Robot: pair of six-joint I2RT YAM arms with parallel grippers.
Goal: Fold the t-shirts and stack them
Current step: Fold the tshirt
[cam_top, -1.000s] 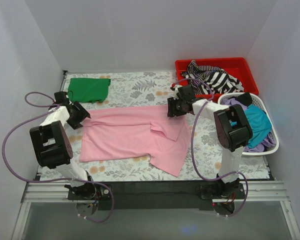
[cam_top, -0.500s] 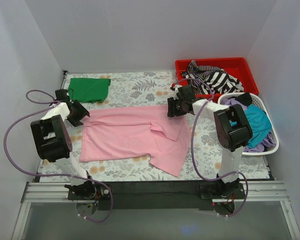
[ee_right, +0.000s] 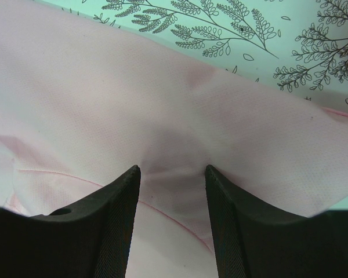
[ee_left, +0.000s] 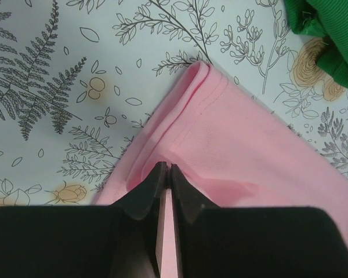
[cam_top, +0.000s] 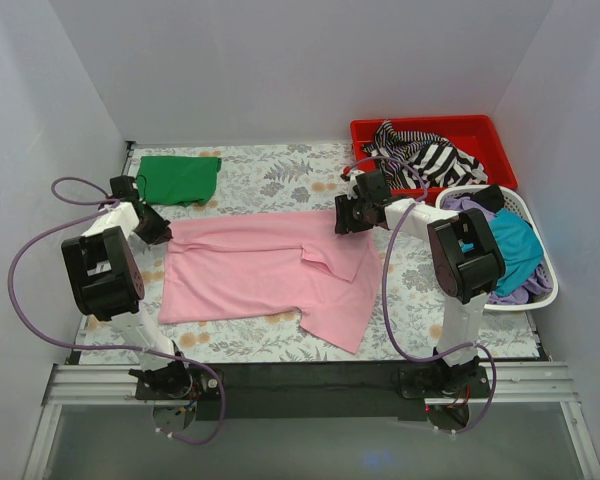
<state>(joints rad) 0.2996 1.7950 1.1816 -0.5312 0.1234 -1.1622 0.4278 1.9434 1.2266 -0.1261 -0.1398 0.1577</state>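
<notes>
Pink t-shirt [cam_top: 260,270] is seen spread flat on the floral tabletop [cam_top: 280,170] between the two hands, with its near right part folded over itself. Its far left corner is pinched by the left hand [ee_left: 164,169], whose fingers are pressed almost together with only a thin strip of pink cloth between them. The rolled edge of that corner lies just ahead of the fingertips. The right hand [ee_right: 173,171] is set down on the shirt's far right edge with its fingers held apart, and pink cloth is puckered in the gap between them. A dark green t-shirt [cam_top: 178,178] lies folded just beyond the left hand, apart from the pink cloth. Beyond the right hand, a striped t-shirt [cam_top: 425,152] is draped in a red bin [cam_top: 485,130]. To that hand's right, a teal t-shirt [cam_top: 515,248] and a purple t-shirt [cam_top: 468,205] are heaped in a white basket [cam_top: 525,203].
</notes>
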